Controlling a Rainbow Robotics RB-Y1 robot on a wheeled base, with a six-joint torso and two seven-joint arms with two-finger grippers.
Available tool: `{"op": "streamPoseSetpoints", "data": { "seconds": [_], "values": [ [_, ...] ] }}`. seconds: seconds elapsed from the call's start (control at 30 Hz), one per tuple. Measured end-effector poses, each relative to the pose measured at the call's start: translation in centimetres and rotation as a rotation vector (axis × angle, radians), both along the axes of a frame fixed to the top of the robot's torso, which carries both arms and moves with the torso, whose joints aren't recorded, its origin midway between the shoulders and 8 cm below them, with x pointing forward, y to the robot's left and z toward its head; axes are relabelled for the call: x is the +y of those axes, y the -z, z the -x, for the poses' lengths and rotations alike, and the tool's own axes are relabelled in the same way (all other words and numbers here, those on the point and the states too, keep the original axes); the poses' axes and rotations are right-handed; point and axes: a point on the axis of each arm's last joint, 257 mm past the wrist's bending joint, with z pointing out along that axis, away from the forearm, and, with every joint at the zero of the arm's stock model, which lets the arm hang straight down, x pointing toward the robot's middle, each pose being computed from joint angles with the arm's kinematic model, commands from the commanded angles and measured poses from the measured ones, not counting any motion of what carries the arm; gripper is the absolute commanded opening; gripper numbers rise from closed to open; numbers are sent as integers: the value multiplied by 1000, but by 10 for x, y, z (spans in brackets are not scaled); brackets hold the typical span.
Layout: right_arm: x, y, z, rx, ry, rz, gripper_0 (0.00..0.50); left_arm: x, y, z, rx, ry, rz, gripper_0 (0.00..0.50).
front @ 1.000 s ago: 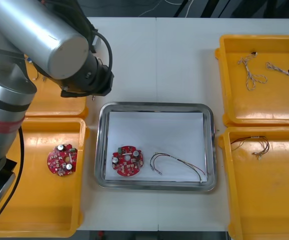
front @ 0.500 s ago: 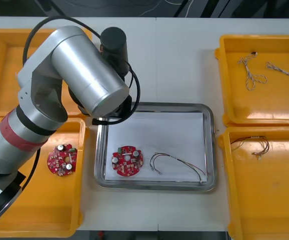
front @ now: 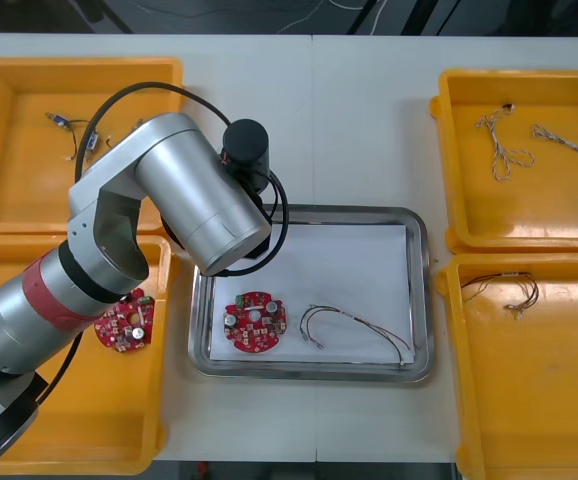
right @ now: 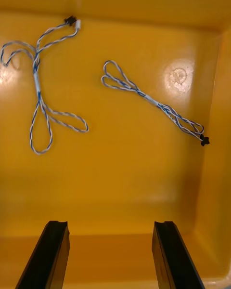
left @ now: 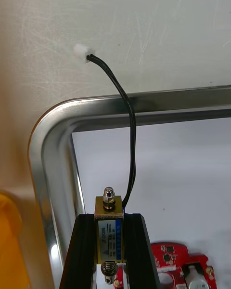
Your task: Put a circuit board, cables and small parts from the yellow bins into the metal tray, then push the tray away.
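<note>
Over the far left corner of the metal tray [left: 48, 139], the left gripper [left: 109, 220] pinches a small brass-coloured metal part [left: 109, 207], its black lead [left: 126, 125] trailing across the rim. Move inward, short of the round red circuit board [front: 255, 323], before releasing. Right gripper [right: 109, 231] hangs open over a yellow bin [right: 144, 183].

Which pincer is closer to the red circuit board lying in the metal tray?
Left. The left pincer, shut on a small metal part, hangs over the tray just beside the circuit board. The right pincer is open over the far right yellow bin, well away.
</note>
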Motion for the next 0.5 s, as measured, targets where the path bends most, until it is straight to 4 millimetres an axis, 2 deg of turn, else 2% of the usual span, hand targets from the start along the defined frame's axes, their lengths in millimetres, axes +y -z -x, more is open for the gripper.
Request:
{"op": "streamPoseSetpoints", "data": {
  "seconds": [0.2,0.5],
  "values": [
    [-1,7,-21,1,26,-50,500,0,12,-6,-14,8,-26,0],
    [-5,3,-62,-73,56,-82,500,-2,24,-12,-17,16,-27,0]
  ]
}}
